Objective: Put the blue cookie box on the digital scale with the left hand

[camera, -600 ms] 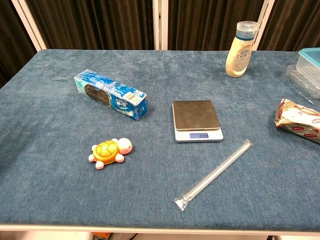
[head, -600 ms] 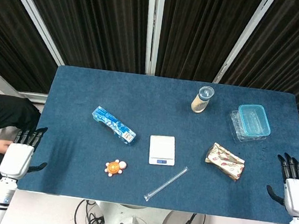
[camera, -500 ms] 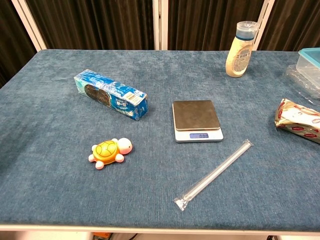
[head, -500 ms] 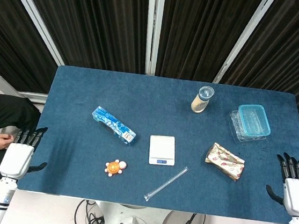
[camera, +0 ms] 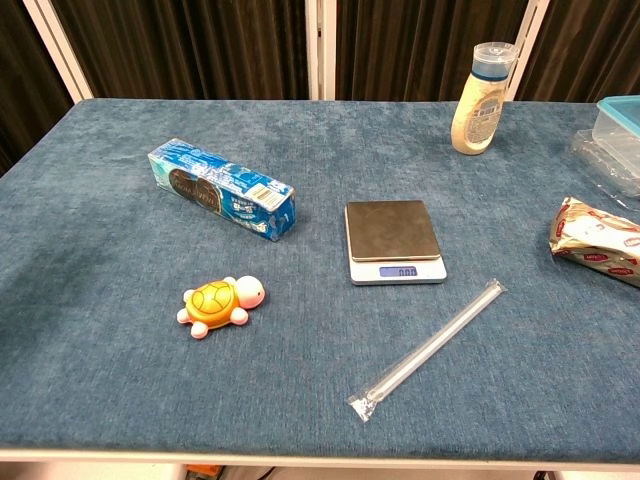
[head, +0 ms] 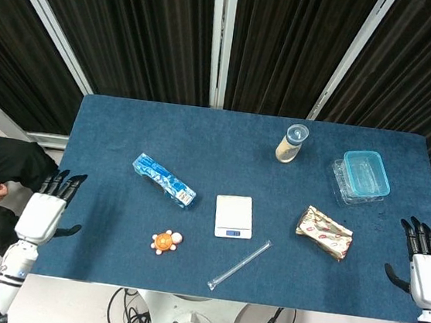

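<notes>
The blue cookie box (head: 164, 181) (camera: 221, 190) lies flat on the blue table, left of centre, angled toward the scale. The white digital scale (head: 234, 216) (camera: 393, 241) sits at the table's middle with nothing on its plate. My left hand (head: 46, 212) hovers at the table's left edge, fingers spread and holding nothing, well left of the box. My right hand (head: 427, 267) is off the right edge, fingers also spread and empty. Neither hand shows in the chest view.
A toy turtle (head: 166, 241) (camera: 220, 305) lies in front of the box. A clear tube (head: 239, 265) (camera: 427, 348) lies in front of the scale. A bottle (head: 291, 143), a clear container with a blue lid (head: 362, 177) and a snack packet (head: 324, 232) occupy the right side.
My left hand has moved up and to the right, onto the table's left edge. The right hand and the objects have stayed put.
</notes>
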`<state>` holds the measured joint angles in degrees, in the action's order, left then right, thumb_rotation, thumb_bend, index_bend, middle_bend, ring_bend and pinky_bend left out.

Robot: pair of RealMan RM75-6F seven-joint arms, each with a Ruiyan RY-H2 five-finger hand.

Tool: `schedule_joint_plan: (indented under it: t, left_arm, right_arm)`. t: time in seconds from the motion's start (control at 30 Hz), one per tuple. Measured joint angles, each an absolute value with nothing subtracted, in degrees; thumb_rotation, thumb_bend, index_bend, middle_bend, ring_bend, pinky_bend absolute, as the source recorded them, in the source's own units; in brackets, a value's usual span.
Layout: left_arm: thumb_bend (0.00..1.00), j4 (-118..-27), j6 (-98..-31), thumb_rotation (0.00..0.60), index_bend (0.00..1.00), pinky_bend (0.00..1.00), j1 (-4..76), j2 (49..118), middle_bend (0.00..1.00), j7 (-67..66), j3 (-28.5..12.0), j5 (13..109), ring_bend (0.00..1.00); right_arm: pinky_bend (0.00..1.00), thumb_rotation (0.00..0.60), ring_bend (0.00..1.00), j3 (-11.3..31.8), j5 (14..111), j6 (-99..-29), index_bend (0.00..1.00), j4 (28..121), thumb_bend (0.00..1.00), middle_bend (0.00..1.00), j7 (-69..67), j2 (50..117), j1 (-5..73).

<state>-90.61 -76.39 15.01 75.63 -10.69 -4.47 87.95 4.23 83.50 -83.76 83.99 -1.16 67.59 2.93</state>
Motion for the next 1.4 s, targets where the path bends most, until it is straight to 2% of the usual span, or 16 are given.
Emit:
schedule_joint_plan:
  t: [0.2,0.37,0.67,0.9,0.97,1.07,1.2,1.4]
  left_arm:
    - [0.07,-87.69,-65.67,0.600,0.04,0.00,25.00,78.94,0.10,-7.90,-8.52,86.83,0.00]
    - [0.07,-79.54,-58.06,0.600,0.03,0.00,32.95,85.94,0.10,-5.30,-10.83,85.64,0.00]
    - [0.07,-62.06,-52.76,0.600,0.03,0.00,42.04,97.10,0.09,-2.07,-11.28,85.89,0.00]
    - [0.11,-54.28,-51.06,0.600,0.04,0.00,46.21,101.01,0.10,0.63,-9.29,87.66,0.00]
    - [0.13,-52.72,-50.46,0.600,0.08,0.00,47.10,101.84,0.12,1.41,-8.75,87.85,0.00]
    - [0.15,-50.88,-49.77,0.600,0.22,0.10,47.95,102.80,0.19,1.78,-8.13,87.86,0.04]
    - [0.17,-48.74,-50.91,0.600,0.38,0.31,48.31,104.23,0.37,1.66,-7.57,87.99,0.21]
    - [0.21,-46.65,-52.11,0.600,0.53,0.47,48.70,105.50,0.53,2.91,-6.93,87.84,0.39]
  right_arm:
    - [0.00,0.600,0.00,4.08,84.81,-84.82,0.00,85.65,0.16,0.00,-0.75,66.94,2.91]
    - [0.00,0.600,0.00,3.95,85.32,-85.88,0.00,86.49,0.16,0.00,-0.69,66.17,2.51]
    - [0.00,0.600,0.00,4.16,84.40,-86.39,0.00,86.10,0.16,0.00,-2.31,65.08,1.75]
    - [0.00,0.600,0.00,3.94,84.15,-85.50,0.00,85.08,0.16,0.00,-2.98,65.55,1.85]
    - [0.00,0.600,0.00,3.92,84.06,-85.39,0.00,84.95,0.16,0.00,-3.01,65.58,1.85]
    - [0.00,0.600,0.00,3.94,83.93,-85.25,0.00,84.89,0.16,0.00,-3.14,65.48,1.85]
    - [0.00,0.600,0.00,3.94,83.63,-84.89,0.00,84.87,0.16,0.00,-3.29,65.31,1.85]
    - [0.00,0.600,0.00,3.84,83.24,-84.15,0.00,84.61,0.16,0.00,-3.55,65.29,1.94]
